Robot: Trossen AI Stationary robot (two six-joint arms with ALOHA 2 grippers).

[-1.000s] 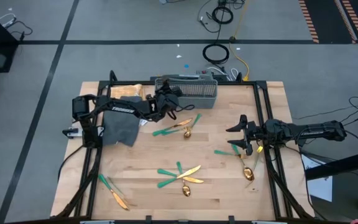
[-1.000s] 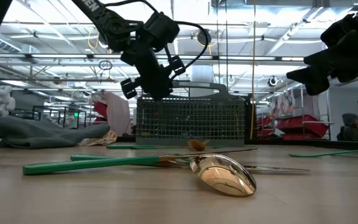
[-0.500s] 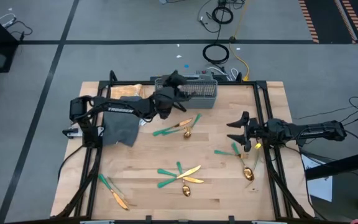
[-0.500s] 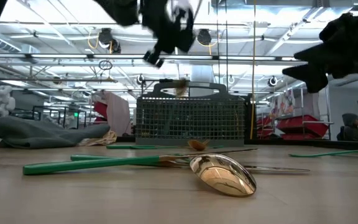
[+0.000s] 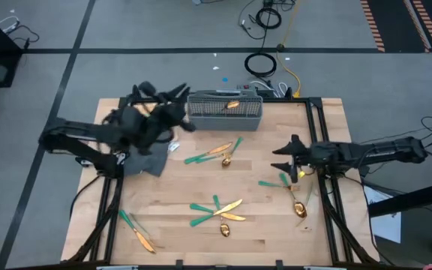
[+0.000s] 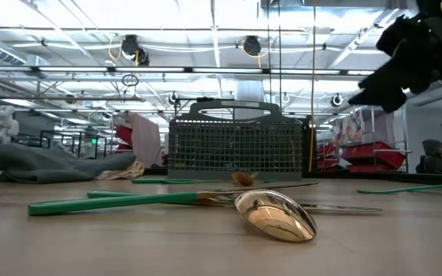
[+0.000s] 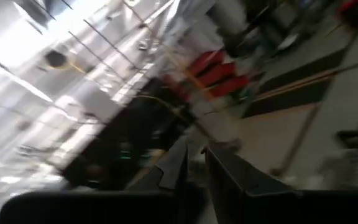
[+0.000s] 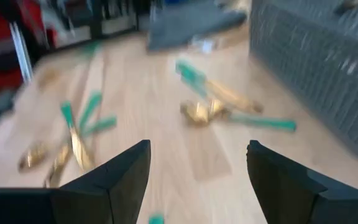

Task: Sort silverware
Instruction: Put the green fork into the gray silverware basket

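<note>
The grey mesh basket [image 5: 224, 109] stands at the table's far edge, with one gold-headed utensil [image 5: 232, 104] lying in it. More green-handled silverware lies flat on the wood: three pieces [image 5: 217, 154] at the centre, a crossed cluster [image 5: 220, 211] nearer, two pieces [image 5: 138, 232] at the near left, and a spoon [image 5: 300, 210] at the right. My left gripper [image 5: 177, 95] is raised left of the basket and points level into the room. Its fingers [image 7: 176, 167] stand a narrow gap apart around nothing. My right gripper [image 5: 286, 158] hovers open at the right, above the table.
A grey folded cloth [image 5: 145, 158] lies at the far left under my left arm. In the low view a gold spoon [image 6: 276, 215] lies close in front of the basket [image 6: 236, 147]. The right wrist view looks over scattered utensils [image 8: 221, 103] between its open fingers.
My left gripper has swung up and back from over the basket toward the table's left edge, rolling as it went. A gold-headed utensil that showed at the basket's top half a second ago now lies inside the basket. My right gripper has only edged a little.
</note>
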